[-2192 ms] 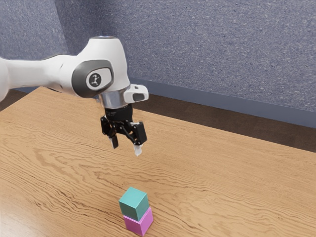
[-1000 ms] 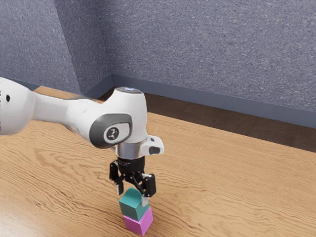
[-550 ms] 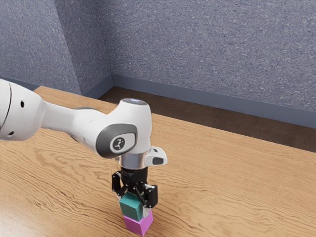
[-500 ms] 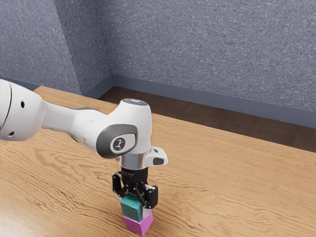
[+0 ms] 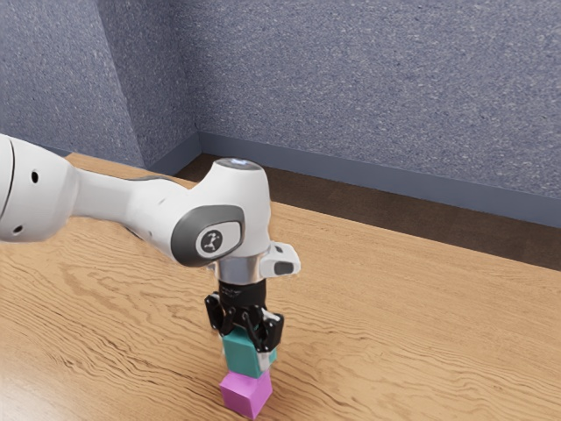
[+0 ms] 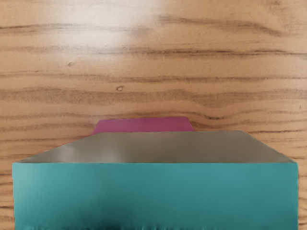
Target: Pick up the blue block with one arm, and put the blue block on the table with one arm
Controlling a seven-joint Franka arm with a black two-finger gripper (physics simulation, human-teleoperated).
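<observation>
Arm: your white arm [image 5: 140, 207] enters from the exterior view's left and bends down at the wrist, with the hand above the blocks.
Gripper: your black gripper [image 5: 246, 353] points down and is clenched on the blue block, one finger on each of two opposite sides.
Blue block: you have this teal-toned block [image 5: 242, 354] in the grasp, raised over the pink block; part of the pink top face can be seen beneath it in the exterior view.
Blue block, wrist view: you see its teal face large and near at the lower edge, with a dull grey-brown face adjoining it.
Pink block: this one [image 5: 244, 395] sits on the table, below the held block; in the wrist view you find a strip of it past the grey-brown face.
Table: your work surface [image 5: 394, 324] is light wood with dark wavy grain; a pale sheen lies on it in the wrist view.
Surroundings: beyond the table you have a dark brown floor [image 5: 351, 202] and a speckled blue-grey wall [image 5: 377, 79] with a plain blue-grey skirting [image 5: 394, 178].
</observation>
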